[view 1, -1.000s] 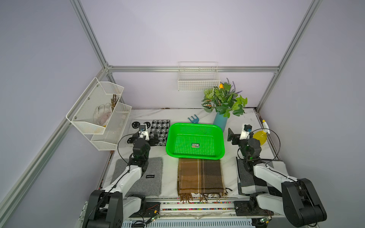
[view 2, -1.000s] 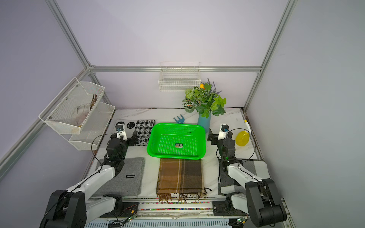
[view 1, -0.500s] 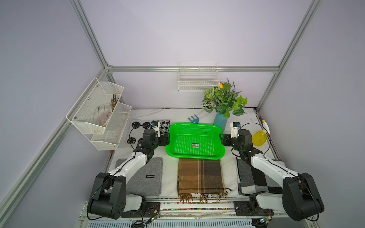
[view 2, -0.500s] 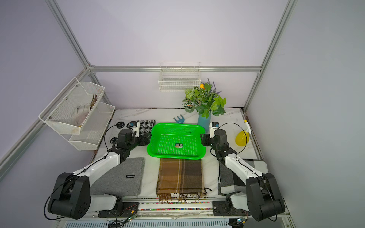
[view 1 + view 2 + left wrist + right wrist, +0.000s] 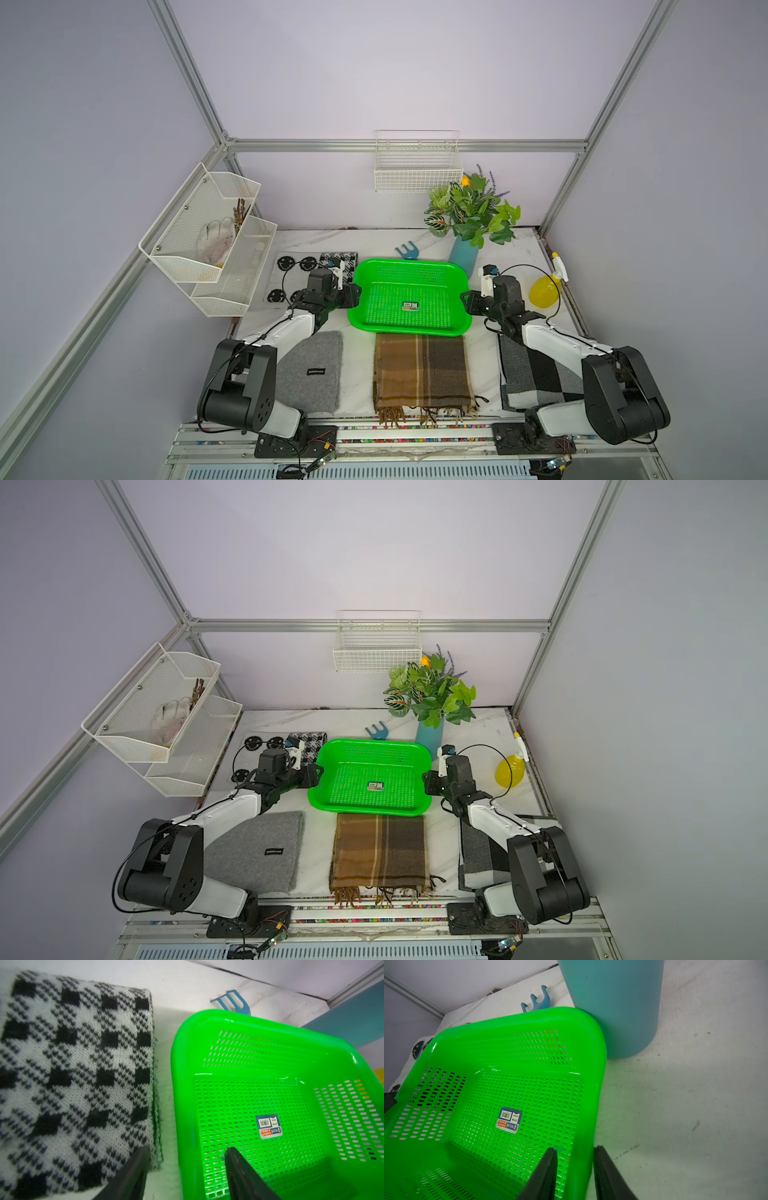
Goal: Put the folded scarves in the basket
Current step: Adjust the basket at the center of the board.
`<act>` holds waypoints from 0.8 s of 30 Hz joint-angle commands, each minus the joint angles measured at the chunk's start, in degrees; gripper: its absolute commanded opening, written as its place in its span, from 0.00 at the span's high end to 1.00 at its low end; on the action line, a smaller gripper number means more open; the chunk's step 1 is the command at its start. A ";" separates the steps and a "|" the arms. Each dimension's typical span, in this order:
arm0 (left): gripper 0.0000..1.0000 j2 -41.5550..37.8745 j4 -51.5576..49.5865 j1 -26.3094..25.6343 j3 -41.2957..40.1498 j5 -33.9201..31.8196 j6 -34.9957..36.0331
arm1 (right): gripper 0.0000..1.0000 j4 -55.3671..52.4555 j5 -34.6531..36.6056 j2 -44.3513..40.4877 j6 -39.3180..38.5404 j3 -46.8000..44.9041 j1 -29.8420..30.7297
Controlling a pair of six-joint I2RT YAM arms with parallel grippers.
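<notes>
The bright green perforated basket (image 5: 415, 330) (image 5: 370, 810) sits mid-table with only a sticker inside. A folded brown plaid scarf (image 5: 422, 370) (image 5: 378, 850) lies flat just in front of it, untouched. My left gripper (image 5: 353, 293) (image 5: 187, 1149) is open astride the basket's left rim (image 5: 182, 1084), one finger inside and one outside with gaps on both sides. My right gripper (image 5: 465, 299) (image 5: 575, 1149) is closing on the right rim (image 5: 593, 1084), its outer finger against the rim and its inner finger on the perforated wall.
A houndstooth cloth (image 5: 79, 1064) lies left of the basket. A grey folded cloth (image 5: 311, 370) is front left, a black-and-white check cloth (image 5: 536, 374) under the right arm. Blue vase (image 5: 463, 257), small blue rake (image 5: 407, 251) and yellow spray bottle (image 5: 544, 291) stand behind and right.
Both arms swung inward to the basket's two short sides. Both sets of jaws narrowed around the rims, the right more than the left. The scarf has not moved.
</notes>
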 commanded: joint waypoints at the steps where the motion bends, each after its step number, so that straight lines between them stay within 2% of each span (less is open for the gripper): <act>1: 0.38 0.76 -2.74 0.26 2.68 3.10 -0.21 | 0.66 0.25 -1.49 0.21 0.33 1.87 0.82; 10: 0.53 0.96 -2.44 -0.66 1.59 6.40 -1.74 | 0.73 -3.27 3.69 0.01 -1.60 3.38 0.92; 15: 0.61 1.82 -1.83 -1.79 2.15 8.55 -2.86 | 0.74 -3.27 4.91 -1.98 -1.67 2.33 0.92; 24: 0.61 2.47 -6.50 -3.76 3.79 5.91 -2.73 | 0.74 -3.72 7.85 -0.79 -1.93 3.40 0.91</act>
